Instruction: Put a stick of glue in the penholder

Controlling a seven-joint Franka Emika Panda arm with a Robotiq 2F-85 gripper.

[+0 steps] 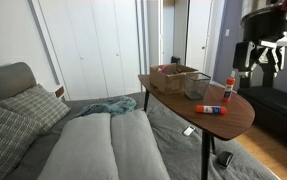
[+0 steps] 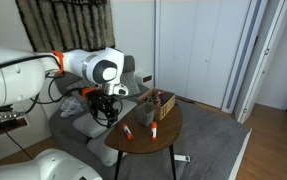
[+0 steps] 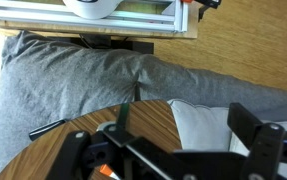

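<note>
The stick of glue [image 1: 211,109] lies flat on the oval wooden table [image 1: 238,118], near its front end, and also shows in an exterior view [image 2: 128,131]. The grey mesh penholder [image 1: 197,86] stands upright behind it, next to the brown box [image 1: 173,75]. It shows plainly in an exterior view [image 2: 144,113]. My gripper [image 1: 255,55] hangs above and beyond the table's end, apart from everything. Its jaws are open and empty in the wrist view [image 3: 173,150], over the table edge [image 3: 83,130]. A small orange bit [image 3: 105,173] peeks out by the left finger.
A second stick of glue stands between the penholder and the table's end. A grey sofa with cushions [image 1: 93,140] lies beside the table. A small white object [image 1: 188,130] lies on the rug. Closet doors stand behind.
</note>
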